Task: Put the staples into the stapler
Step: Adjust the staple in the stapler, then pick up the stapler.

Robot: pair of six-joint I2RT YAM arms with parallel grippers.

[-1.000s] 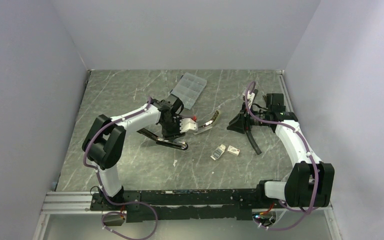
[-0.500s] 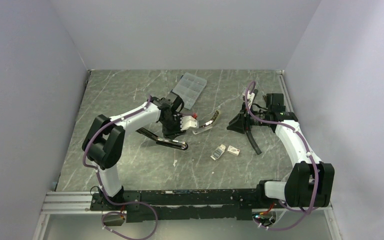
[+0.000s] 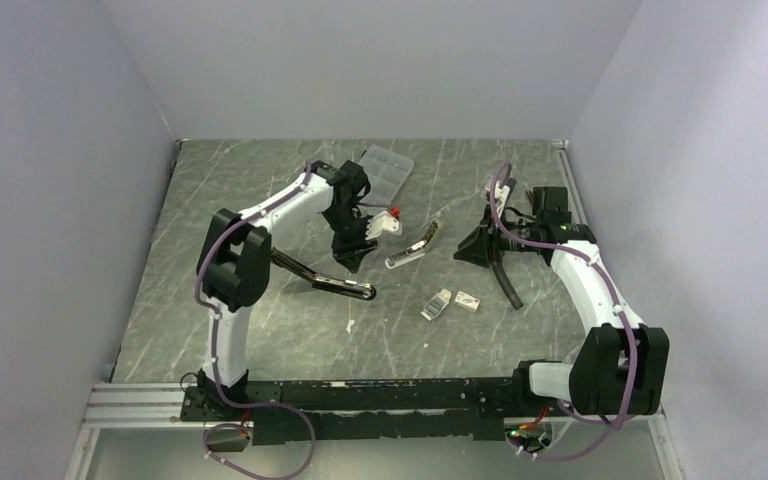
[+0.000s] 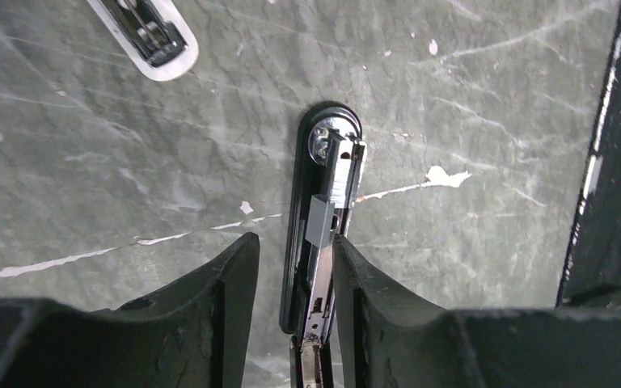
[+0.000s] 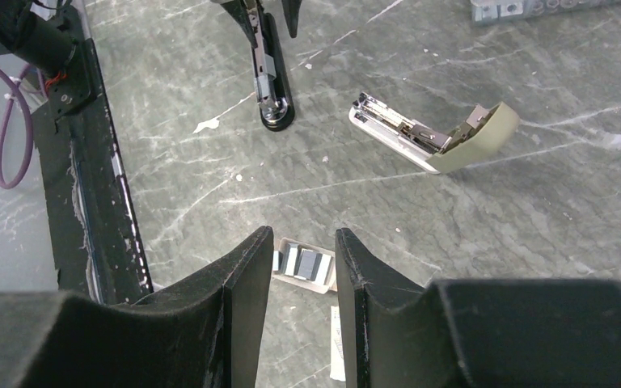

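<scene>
Steadiness matters first on the left. Your left gripper (image 4: pixel 291 242) hovers with its fingers apart and nothing between them, straight above the long black stapler (image 4: pixel 333 174). That stapler lies hinged open on the grey marbled tabletop (image 3: pixel 260 200) with its metal channel facing up. I judge it is the one to load, so bring those fingers down around the base, not the channel, and clamp gently so it cannot slide. Just right of it lies a white stapler with a beige lid (image 5: pixel 424 133), also open; keep clear of it. Further right and nearer, the small white cardboard tray (image 5: pixel 289 260) holds the silvery staples (image 5: pixel 309 263), with its white sleeve (image 3: pixel 467 301) just beside it. Your right gripper (image 5: pixel 301 236) hangs beyond and to the right of that tray, fingers apart and empty. Bring it over the tray, lower it squarely and pinch one strip lightly by its long sides, since the strips look likely to break or skate away. Lift straight up, then lay the strip legs down into the channel.
</scene>
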